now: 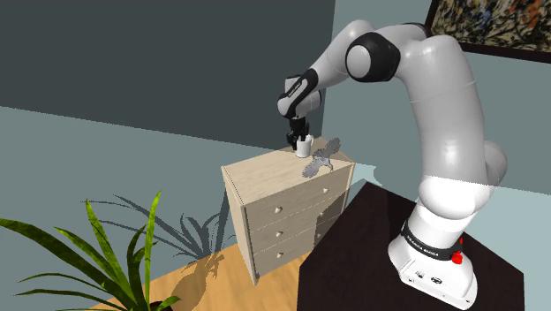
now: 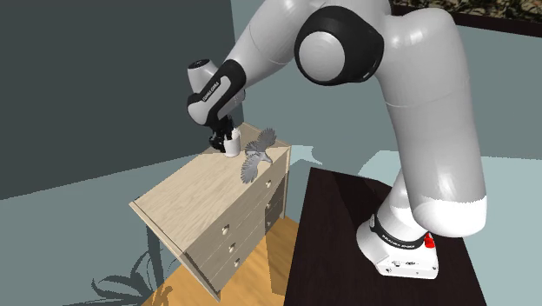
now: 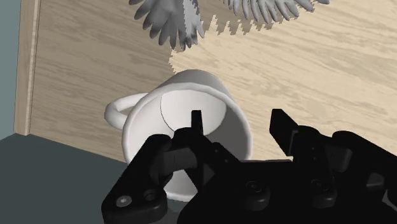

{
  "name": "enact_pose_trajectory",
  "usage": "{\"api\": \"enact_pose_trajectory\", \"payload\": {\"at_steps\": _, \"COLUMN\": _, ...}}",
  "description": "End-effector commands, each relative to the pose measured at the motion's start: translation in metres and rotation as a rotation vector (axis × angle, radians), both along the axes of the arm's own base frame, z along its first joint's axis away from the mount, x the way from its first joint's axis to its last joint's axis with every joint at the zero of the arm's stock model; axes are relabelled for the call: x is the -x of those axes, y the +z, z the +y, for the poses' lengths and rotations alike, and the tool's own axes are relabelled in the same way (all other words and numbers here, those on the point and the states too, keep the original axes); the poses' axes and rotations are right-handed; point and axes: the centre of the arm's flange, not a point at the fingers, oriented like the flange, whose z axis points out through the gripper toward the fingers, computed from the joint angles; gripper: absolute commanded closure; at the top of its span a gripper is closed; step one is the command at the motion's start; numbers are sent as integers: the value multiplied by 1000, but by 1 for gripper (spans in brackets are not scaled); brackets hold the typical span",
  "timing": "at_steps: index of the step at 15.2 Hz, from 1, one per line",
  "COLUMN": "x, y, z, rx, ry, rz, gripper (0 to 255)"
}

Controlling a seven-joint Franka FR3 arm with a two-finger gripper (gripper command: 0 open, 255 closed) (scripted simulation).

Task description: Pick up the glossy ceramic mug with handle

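The white mug stands upright on a corner of the pale wooden dresser, its handle turned toward the top's edge. The black gripper hangs over it with its fingers apart. One dips inside the mug and the other stays outside the rim, and they are not clamped on the wall. A grey winged figure rests on the dresser just beside the mug. Beside the dresser, the arm's base carries a dark band of white lettering, too small to read.

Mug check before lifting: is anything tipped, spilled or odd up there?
Nothing looks spilled or broken. The mug stands upright close to the dresser's edge, beside a grey bird figure. The open pincer straddles its rim, one finger inside.
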Motion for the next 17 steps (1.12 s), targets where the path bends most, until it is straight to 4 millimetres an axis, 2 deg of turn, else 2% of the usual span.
{"api": "enact_pose_trajectory", "payload": {"at_steps": 1, "x": 0, "y": -1, "z": 0, "rx": 0, "ry": 0, "rz": 0, "gripper": 255}}
{"api": "enact_pose_trajectory", "payload": {"at_steps": 9, "x": 0, "y": 0, "z": 0, "rx": 0, "ry": 0, "rz": 0, "gripper": 255}}
{"api": "enact_pose_trajectory", "payload": {"at_steps": 17, "x": 0, "y": 42, "z": 0, "rx": 0, "ry": 0, "rz": 0, "gripper": 255}}
